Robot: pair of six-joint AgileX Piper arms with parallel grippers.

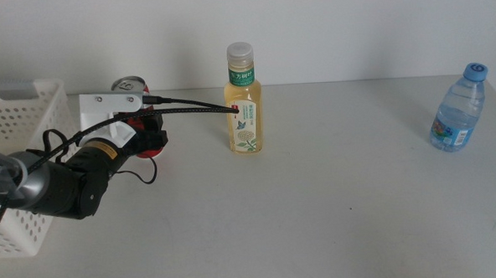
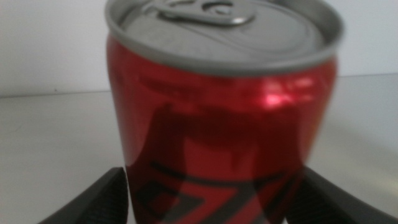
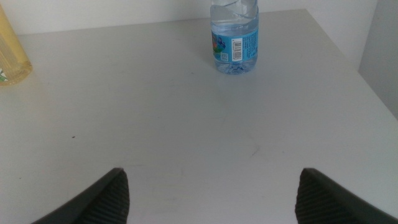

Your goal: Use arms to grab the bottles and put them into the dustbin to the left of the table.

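Red can (image 2: 224, 118): your left gripper (image 2: 211, 199) has it between the fingers (image 2: 99, 202), one on each side of the lower body. It stands upright on the counter (image 1: 318, 211), just beside the dustbin (image 1: 16, 115).
Left fingers: spread wider than the can and flanking it. They are not pressing yet.
How the can handles: judge it stiff but thin-walled, smooth and glossy, so likely slippery. A hard squeeze could dent it. Its weight is unknown, though the tab looks unopened.
Where to hold: mid to lower body, square across the round wall, not near the rim.
Yellow bottle (image 1: 245, 101): upright mid-counter, near the can but apart from it. The smooth body under the label looks like the firmest hold.
Water bottle (image 1: 459, 109): upright far to the right, well apart. Thin clear plastic will probably give under pressure.
Right gripper (image 3: 211, 199): waiting with fingers released and wide, nothing between them.
Hidden: in the middle view the arm covers most of the can, and the dustbin's inside cannot be seen.
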